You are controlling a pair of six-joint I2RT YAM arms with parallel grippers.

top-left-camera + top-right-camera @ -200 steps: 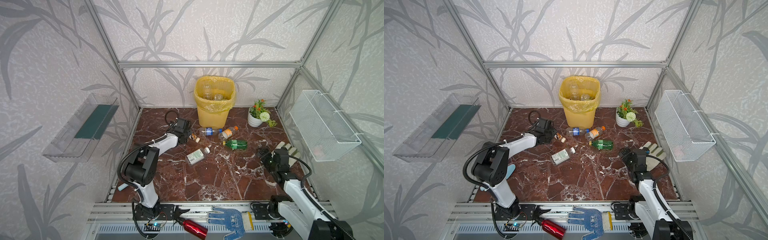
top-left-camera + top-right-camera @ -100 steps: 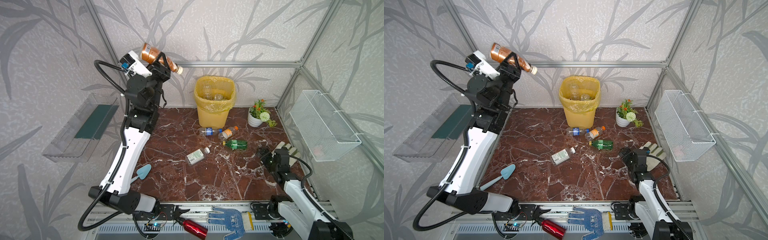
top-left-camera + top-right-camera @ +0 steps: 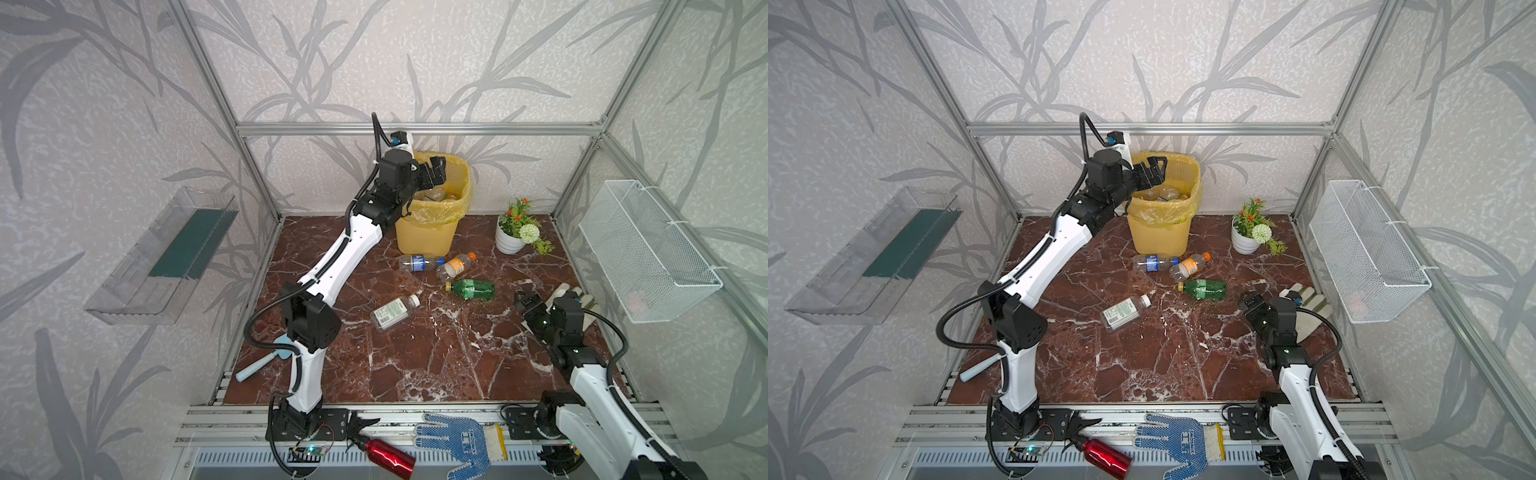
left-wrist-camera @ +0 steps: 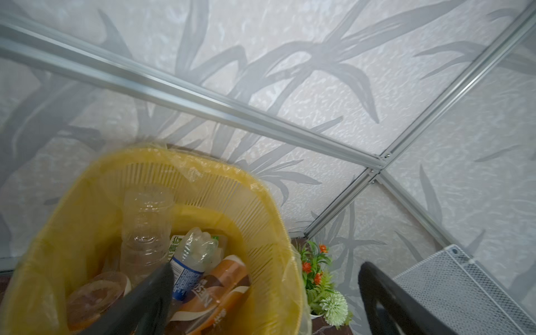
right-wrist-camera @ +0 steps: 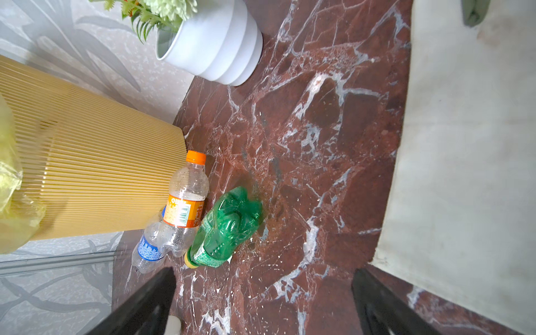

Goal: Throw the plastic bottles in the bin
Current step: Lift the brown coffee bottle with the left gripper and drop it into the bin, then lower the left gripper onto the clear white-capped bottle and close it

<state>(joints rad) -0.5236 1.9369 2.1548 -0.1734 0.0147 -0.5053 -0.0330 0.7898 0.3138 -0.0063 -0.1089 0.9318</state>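
Left gripper (image 3: 436, 168) fingers wide and empty over bin (image 3: 424, 239); brown bottle (image 4: 229, 278) seems inside, so lift straight clear.

Both top views look down from high over the front edge of the marble floor (image 3: 415, 365) toward the back wall (image 3: 415, 83), the left wrist view peers close into the bin (image 4: 232, 203), and the right wrist view sees its side from low down.

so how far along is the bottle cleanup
Done: several bottles lie in the bin, a brown bottle among them. In hand: nothing; left tool open above the bin, right tool open too. Left: four on the floor, the blue-label bottle, orange-cap bottle, green bottle, white-cap bottle.
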